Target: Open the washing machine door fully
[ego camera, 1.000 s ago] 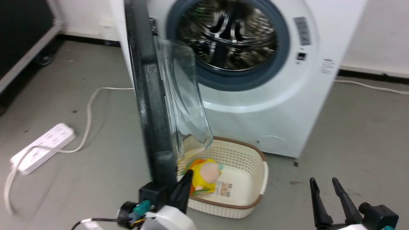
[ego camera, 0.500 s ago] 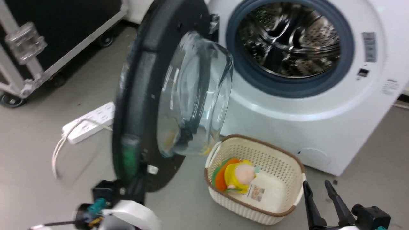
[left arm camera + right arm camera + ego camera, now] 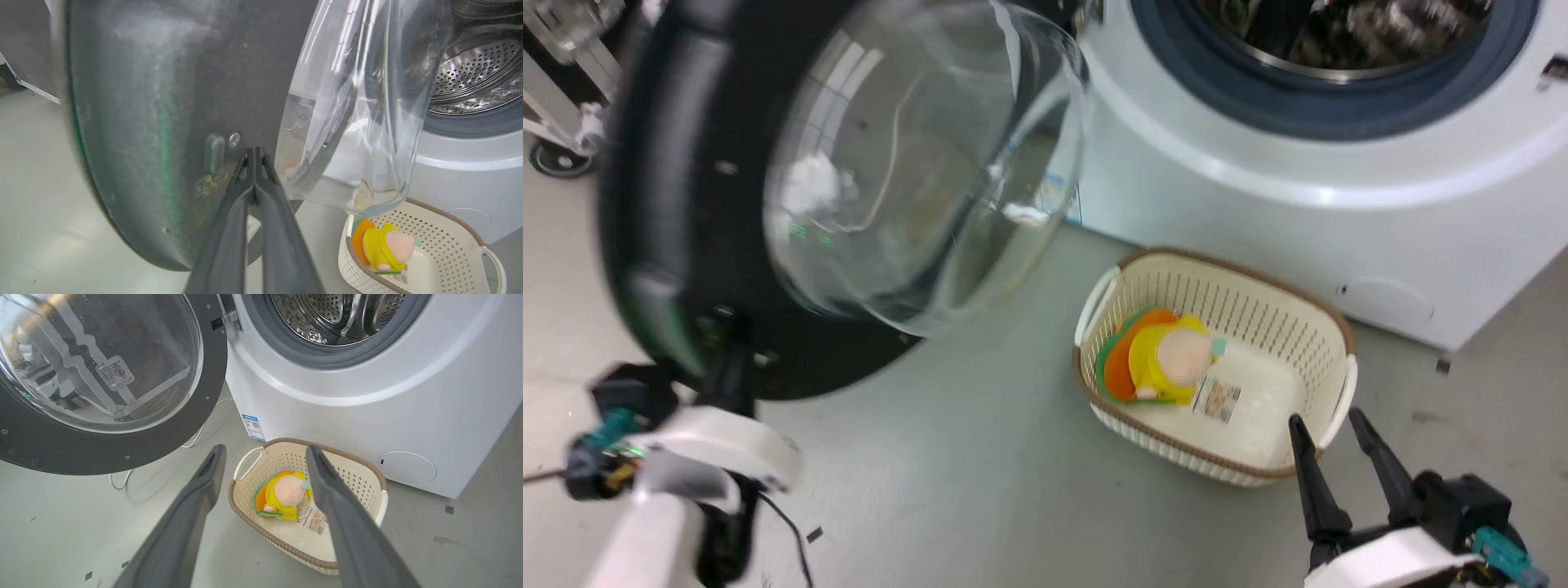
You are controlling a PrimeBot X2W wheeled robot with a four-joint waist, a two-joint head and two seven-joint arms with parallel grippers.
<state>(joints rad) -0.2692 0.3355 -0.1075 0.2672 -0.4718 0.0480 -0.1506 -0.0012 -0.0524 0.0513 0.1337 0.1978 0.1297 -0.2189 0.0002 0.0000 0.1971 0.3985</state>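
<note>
Grey floor [image 3: 980,482] fronts the washing machine [image 3: 1258,212]; the washing machine door [image 3: 678,180] hangs open, left gripper [image 3: 255,153] pinched closed against it, right gripper [image 3: 264,448] spread wide.

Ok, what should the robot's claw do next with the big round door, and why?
Probably push the large round glossy black door a little wider with the left claw. Its shut tips rest against the door's inner face, and the door seemingly isn't fully swung back yet.

The washing machine door [image 3: 678,269], edge-on to the head cam 1 s ago, has swung wide open w/ the left gripper [image 3: 254,153] at its lower rim; cam itself turned left & down.
</note>
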